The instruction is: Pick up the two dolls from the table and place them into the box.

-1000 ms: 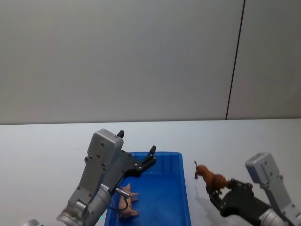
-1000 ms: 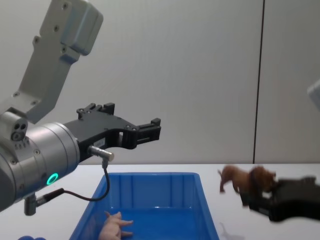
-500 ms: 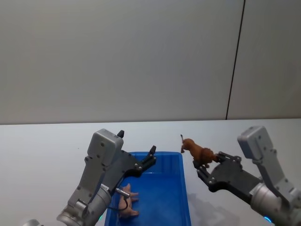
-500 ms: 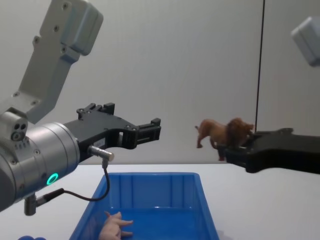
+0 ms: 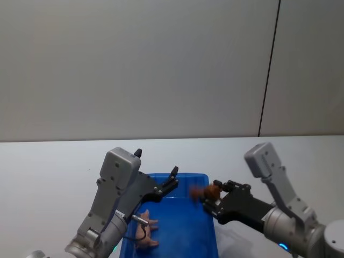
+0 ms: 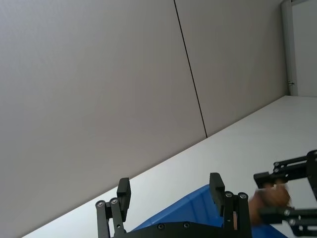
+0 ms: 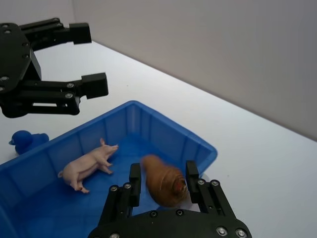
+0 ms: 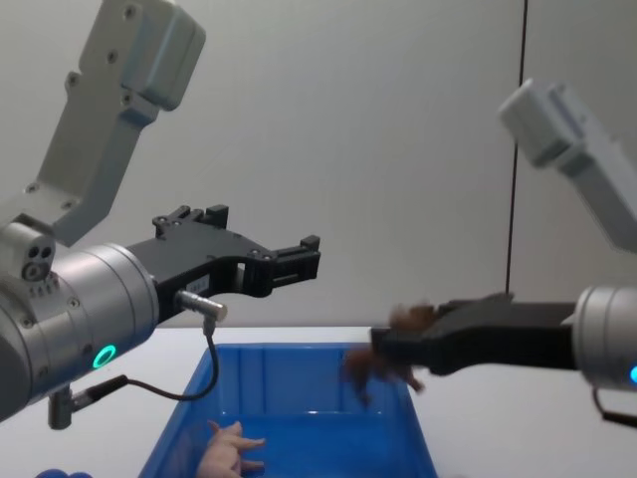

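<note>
The shaggy reddish-brown doll (image 5: pixel 207 192) (image 7: pixel 166 187) hangs blurred over the right rim of the blue box (image 5: pixel 183 176), filling the gap between the fingers of my right gripper (image 5: pixel 211 200) (image 8: pixel 383 351), which is opening. The pale pink pig doll (image 5: pixel 146 232) (image 7: pixel 89 166) lies on its side on the box floor, near the left wall. Above the left part of the box my left gripper (image 5: pixel 156 161) (image 6: pixel 171 191) hovers open, with nothing between its fingers.
The box sits on the white table (image 5: pixel 43 172), which stretches free to both sides and behind. A small blue toy (image 7: pixel 25 141) lies on the table just outside the box's left wall. A grey wall stands behind the table.
My right gripper has carried the brown doll leftward, from beside the box to above its right rim. The left arm and the pink doll have not moved.
</note>
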Controlling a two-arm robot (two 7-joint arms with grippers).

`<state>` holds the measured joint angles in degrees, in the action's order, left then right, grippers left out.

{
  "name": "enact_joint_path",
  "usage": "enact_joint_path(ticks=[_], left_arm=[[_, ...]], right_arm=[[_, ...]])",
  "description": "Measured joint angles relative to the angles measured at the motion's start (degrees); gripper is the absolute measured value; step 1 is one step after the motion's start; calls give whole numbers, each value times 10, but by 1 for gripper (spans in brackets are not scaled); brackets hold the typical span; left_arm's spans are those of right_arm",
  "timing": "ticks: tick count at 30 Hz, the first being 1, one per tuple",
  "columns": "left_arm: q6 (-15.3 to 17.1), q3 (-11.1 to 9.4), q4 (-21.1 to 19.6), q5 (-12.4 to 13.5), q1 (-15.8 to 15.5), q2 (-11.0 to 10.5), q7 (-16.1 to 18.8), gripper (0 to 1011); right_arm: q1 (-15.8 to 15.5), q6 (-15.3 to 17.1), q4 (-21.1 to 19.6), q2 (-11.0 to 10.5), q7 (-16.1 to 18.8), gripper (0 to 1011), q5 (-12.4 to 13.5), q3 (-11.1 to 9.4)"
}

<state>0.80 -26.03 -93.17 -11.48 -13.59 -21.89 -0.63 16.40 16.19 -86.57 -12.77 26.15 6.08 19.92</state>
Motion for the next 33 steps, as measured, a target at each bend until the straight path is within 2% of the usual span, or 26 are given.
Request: enact_joint_path(ticks=[6, 8, 16, 18, 33], left_arm=[[0, 0, 0, 0, 0, 0, 0, 1003], [0, 0, 0, 0, 0, 0, 0, 1003], [0, 0, 0, 0, 0, 0, 0, 1003], [0, 0, 0, 0, 0, 0, 0, 1003], [0, 0, 0, 0, 0, 0, 0, 1003]], right_arm=[[13, 4, 30, 13, 15, 703, -2, 9], [14, 3, 33, 14, 18, 740, -2, 10], [8, -6, 31, 6, 21, 977, 5, 7], [4, -9, 27, 1, 20, 1001, 8, 5], [-49, -35, -17, -53, 1, 1001, 41, -22]])
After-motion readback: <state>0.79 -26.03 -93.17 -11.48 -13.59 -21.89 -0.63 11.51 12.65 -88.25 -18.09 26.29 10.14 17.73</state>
